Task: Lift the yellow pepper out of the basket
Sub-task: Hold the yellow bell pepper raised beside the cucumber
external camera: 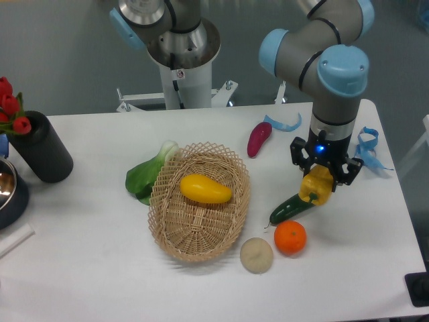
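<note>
My pincer (320,182) is pinching the yellow pepper (317,187), right of the basket (200,236); I'd hold grip firm and carry smoothly.

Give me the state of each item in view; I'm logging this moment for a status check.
tool: shut on the yellow pepper
yellow pepper: held, out of the basket, over the cucumber
basket: upright, holding one yellow fruit
yellow fruit: lying in the basket
cucumber: lying on the table

Yellow pepper (318,187); tan woven basket (199,231); green cucumber (289,208); orange fruit (290,237); black pincer (324,176).
</note>
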You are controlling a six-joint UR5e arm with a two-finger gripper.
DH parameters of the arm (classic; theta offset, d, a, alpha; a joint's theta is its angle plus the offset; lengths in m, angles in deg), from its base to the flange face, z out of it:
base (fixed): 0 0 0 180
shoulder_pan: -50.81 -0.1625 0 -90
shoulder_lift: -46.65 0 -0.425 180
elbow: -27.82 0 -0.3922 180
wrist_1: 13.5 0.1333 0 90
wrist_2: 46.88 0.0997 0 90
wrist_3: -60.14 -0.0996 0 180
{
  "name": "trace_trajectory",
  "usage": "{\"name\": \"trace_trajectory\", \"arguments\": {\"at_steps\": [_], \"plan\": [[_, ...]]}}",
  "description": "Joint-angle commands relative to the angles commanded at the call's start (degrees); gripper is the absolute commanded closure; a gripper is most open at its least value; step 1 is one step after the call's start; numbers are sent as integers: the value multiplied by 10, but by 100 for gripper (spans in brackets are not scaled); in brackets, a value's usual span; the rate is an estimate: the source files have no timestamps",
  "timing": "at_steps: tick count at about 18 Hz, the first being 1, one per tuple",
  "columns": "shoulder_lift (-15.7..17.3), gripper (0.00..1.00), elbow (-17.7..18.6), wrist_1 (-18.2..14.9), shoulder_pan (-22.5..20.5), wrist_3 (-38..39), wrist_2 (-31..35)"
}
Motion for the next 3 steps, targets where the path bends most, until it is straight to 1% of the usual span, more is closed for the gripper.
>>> {"name": "trace_trajectory", "arguments": {"at_steps": [3], "plan": [[-2,82,0,1,1,0,1]]}}
